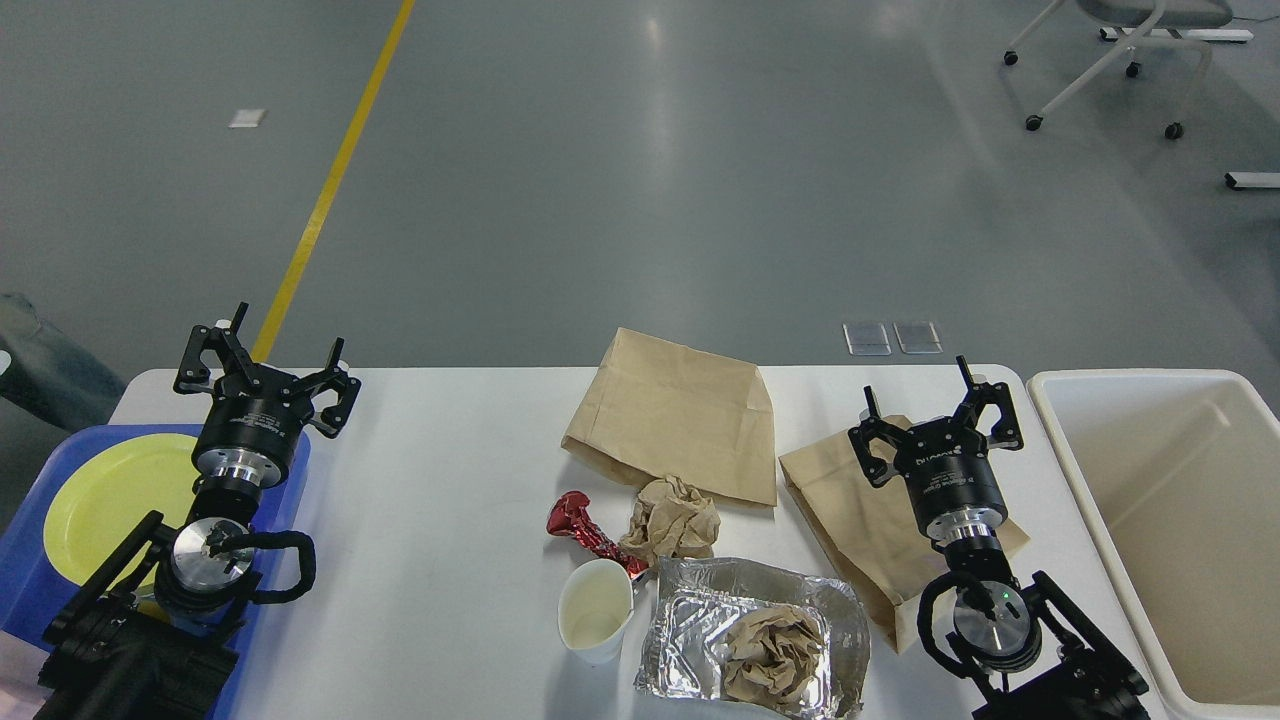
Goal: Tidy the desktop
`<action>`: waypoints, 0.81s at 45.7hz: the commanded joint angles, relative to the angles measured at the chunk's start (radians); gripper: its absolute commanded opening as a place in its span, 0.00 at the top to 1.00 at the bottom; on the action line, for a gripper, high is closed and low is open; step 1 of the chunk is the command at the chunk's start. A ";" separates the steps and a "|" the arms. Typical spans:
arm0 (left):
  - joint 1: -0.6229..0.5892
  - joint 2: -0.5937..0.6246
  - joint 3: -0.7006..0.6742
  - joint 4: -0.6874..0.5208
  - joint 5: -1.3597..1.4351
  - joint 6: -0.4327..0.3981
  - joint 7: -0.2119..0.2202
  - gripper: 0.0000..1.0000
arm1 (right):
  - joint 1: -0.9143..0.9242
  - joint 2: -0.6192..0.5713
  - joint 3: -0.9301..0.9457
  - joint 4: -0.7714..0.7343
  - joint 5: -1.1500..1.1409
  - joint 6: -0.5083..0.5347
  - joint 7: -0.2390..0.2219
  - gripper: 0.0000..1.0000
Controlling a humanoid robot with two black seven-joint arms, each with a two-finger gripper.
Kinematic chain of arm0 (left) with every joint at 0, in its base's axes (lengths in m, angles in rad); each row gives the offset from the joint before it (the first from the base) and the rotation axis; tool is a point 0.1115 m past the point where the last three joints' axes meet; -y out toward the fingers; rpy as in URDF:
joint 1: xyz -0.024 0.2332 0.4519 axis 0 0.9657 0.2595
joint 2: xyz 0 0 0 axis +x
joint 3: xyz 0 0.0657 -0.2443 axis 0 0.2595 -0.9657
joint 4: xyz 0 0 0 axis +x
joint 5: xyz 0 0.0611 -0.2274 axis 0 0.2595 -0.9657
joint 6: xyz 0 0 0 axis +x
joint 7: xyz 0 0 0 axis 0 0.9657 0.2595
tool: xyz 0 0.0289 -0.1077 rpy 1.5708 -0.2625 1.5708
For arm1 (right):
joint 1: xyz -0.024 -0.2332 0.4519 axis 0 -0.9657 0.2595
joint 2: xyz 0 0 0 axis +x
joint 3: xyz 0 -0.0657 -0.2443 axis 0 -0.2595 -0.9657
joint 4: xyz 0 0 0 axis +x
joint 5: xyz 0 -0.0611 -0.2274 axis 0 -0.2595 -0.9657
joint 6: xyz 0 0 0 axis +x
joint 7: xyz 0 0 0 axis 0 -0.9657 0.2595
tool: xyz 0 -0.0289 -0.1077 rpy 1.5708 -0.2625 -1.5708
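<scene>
Across the desktop (440, 560), litter sits clustered at centre between the blue tray (30, 590) and cream bin (1150, 560), while left gripper (266, 375) and right gripper (938, 417) hover with fingers apart, empty, ready for sorting.

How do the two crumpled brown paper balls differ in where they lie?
The upper paper ball lies directly on the white desktop, beside the red wrapper and touching a flat paper bag. The lower paper ball sits inside the foil tray, nearer the robot. Both are crumpled brown paper, similar in size.
</scene>
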 commanded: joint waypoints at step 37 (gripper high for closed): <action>0.024 -0.070 0.025 0.070 -0.065 -0.173 -0.165 0.02 | 0.000 0.000 0.000 -0.002 -0.001 0.000 0.000 0.00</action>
